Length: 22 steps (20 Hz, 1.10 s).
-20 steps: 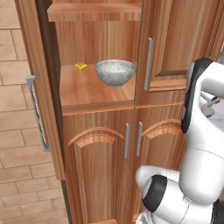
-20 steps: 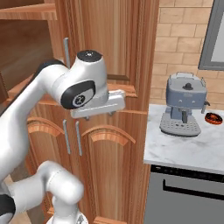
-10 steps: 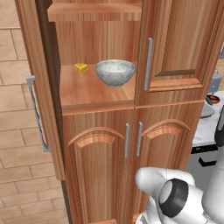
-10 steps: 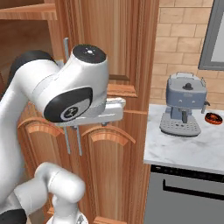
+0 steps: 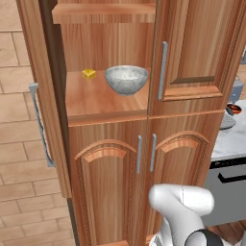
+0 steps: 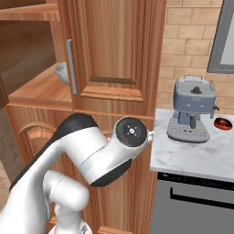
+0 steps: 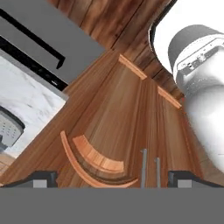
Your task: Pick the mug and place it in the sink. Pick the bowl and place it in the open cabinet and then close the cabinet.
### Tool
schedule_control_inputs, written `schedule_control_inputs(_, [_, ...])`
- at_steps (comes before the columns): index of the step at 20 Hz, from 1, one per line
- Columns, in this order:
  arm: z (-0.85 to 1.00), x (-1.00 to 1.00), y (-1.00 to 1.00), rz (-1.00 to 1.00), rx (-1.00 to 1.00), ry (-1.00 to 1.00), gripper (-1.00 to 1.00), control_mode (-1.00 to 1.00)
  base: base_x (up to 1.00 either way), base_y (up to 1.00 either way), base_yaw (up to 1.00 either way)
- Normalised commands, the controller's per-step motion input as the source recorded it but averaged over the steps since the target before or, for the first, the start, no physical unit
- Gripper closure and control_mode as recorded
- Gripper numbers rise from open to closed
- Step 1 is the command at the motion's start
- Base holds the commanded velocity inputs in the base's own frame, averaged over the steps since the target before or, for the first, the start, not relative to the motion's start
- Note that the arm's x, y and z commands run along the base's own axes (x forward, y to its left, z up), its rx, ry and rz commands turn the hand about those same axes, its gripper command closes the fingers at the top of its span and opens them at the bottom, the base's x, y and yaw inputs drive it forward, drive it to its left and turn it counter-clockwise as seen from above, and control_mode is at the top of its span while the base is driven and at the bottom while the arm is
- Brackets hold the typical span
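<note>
Cabinet [image 5: 110, 101] left door stands open; bowl [image 5: 126, 79] sits on the shelf about midway back, beside the closed right door [image 5: 197, 53]. Gripper [image 7: 111, 177] jaws spread wide, empty, facing low arched doors [image 7: 109, 148].

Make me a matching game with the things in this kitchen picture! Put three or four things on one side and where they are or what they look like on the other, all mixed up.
Things:
1. bowl
2. little yellow block
3. coffee machine
4. cabinet's left door

Places or states:
A. on the marble counter
B. swung open
C. on the cabinet shelf, near the closed door's edge
D. at the back of the shelf, left of the bowl

Pairs: 1-C, 2-D, 3-A, 4-B
</note>
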Motion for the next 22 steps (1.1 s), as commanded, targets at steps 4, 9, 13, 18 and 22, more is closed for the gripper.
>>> schedule_control_inputs(4, [-0.11,-0.04,-0.47,0.22,-0.08,-0.36,-1.00,-1.00,0.00,0.00,0.00])
schedule_control_inputs(9, [0.83,-0.45,0.00,0.02,0.00,-0.14,-1.00,-1.00,0.00,0.00,0.00])
schedule_control_inputs(13, [0.60,-0.14,0.00,0.00,0.00,-0.02,-1.00,-1.00,0.00,0.00,0.00])
schedule_control_inputs(18, [0.40,-0.04,0.05,0.00,0.00,0.00,-1.00,-1.00,0.00,0.00,0.00])
schedule_control_inputs(22, [-0.34,0.02,0.33,0.00,-0.01,0.00,-1.00,-1.00,0.00,0.00,0.00])
